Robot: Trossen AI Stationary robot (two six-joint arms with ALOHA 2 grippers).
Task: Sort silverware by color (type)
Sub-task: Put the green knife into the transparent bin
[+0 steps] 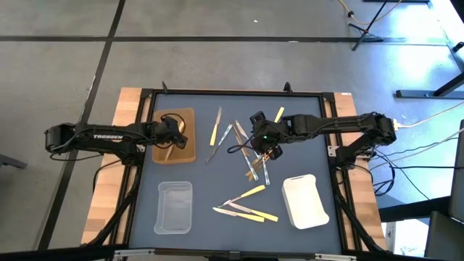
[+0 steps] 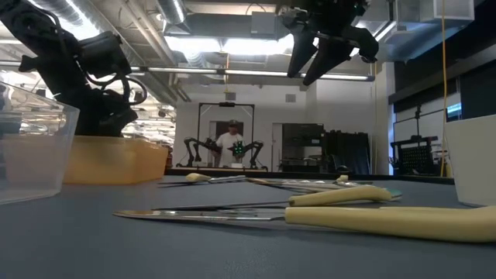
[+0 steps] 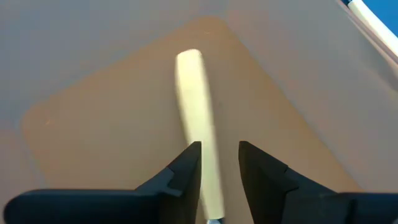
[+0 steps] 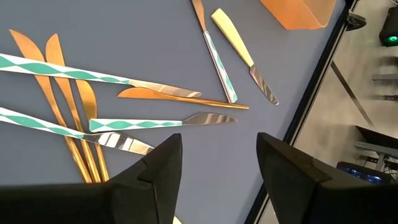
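My left gripper [image 1: 176, 133] hangs over the brown tray [image 1: 187, 116], open. In the left wrist view its fingers [image 3: 219, 149] stand on either side of a pale yellow knife handle [image 3: 194, 93] lying in the tray, and a gap shows on one side of the handle. My right gripper [image 1: 268, 148] is open and empty, raised above the loose pile of silverware [image 1: 243, 138] at the table's middle [image 2: 322, 62]. Below it [image 4: 217, 149] lie gold knives [image 4: 68, 112], knives with teal-and-white handles [image 4: 134, 124] and a yellow-handled knife [image 4: 233, 37].
A clear tray [image 1: 174, 208] stands near the table's near left, a white tray [image 1: 304, 201] near the right. More yellow-handled utensils [image 1: 245, 210] lie between them, and one [image 1: 215, 129] lies beside the brown tray. A person stands in the room far behind [image 2: 232, 139].
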